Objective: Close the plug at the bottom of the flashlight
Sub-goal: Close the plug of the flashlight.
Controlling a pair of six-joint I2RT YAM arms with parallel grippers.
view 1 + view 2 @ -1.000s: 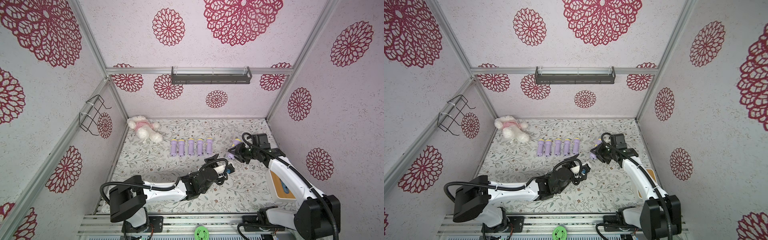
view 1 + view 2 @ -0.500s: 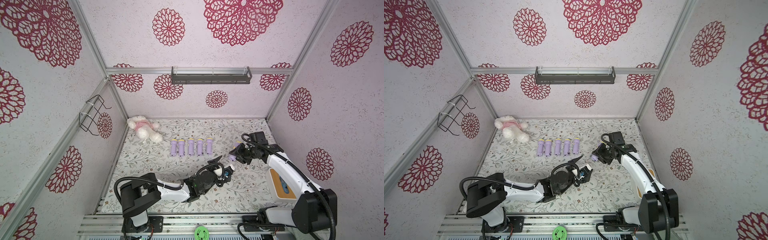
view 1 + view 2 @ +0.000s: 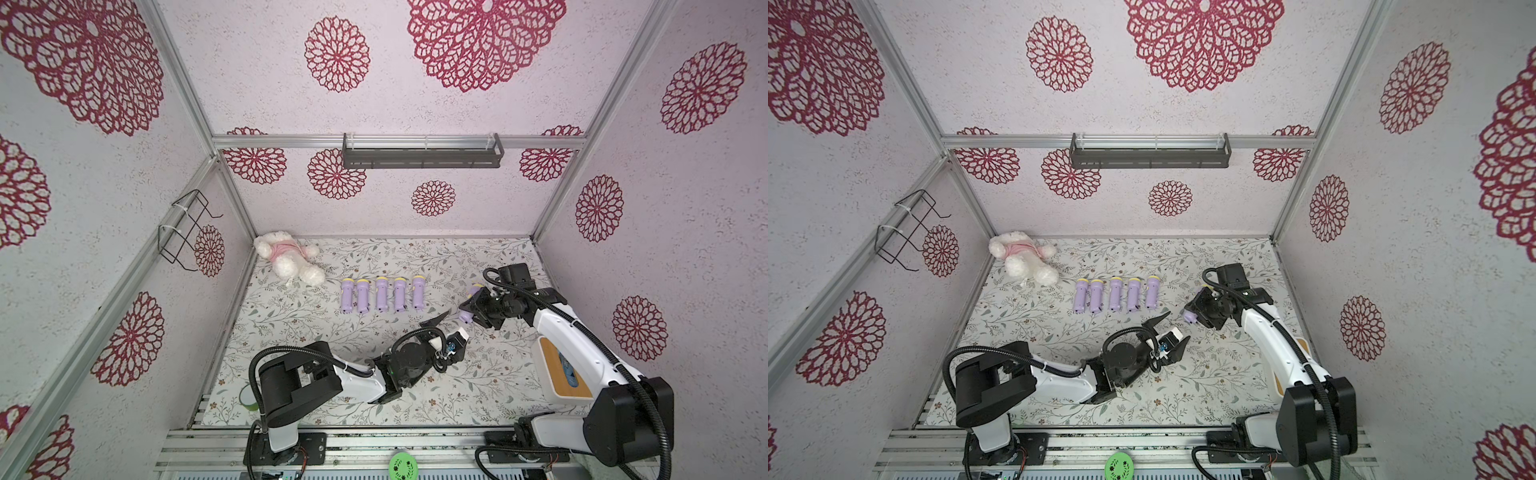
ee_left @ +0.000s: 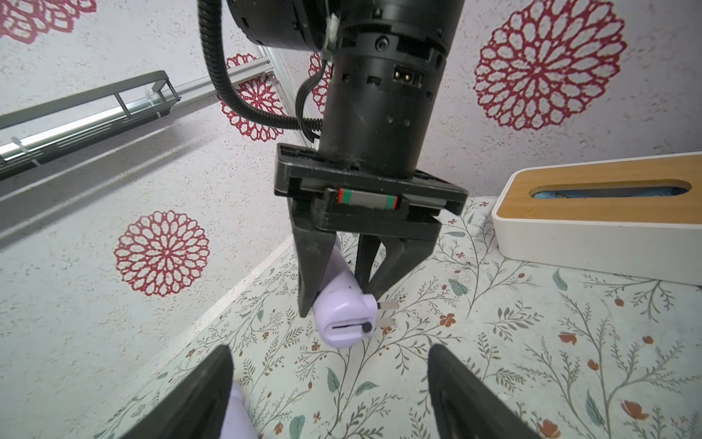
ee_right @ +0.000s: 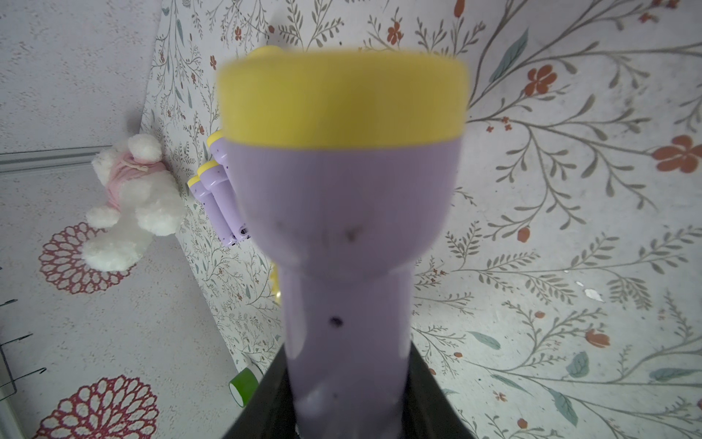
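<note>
My right gripper (image 3: 473, 308) is shut on a purple flashlight (image 3: 468, 305) with a yellow head, holding it by the handle above the floral mat. In the right wrist view the flashlight (image 5: 345, 213) fills the middle, its head pointing away from the jaws. The left wrist view faces its bottom end (image 4: 343, 321), where the plug (image 4: 387, 306) sticks out sideways as two metal prongs. My left gripper (image 3: 451, 332) is open, just in front of that bottom end and apart from it. Its dark fingers (image 4: 207, 395) frame the mat with nothing between them.
Several purple flashlights (image 3: 380, 295) lie in a row at mid-mat, a plush toy (image 3: 286, 257) in the back left corner. A white box with a wooden top (image 4: 600, 213) sits by the right wall. A green tape roll (image 3: 248, 397) lies at the front left.
The right gripper has kept the flashlight in about the same place. The left arm has swung its elbow rightward, and its jaws have narrowed slightly.
</note>
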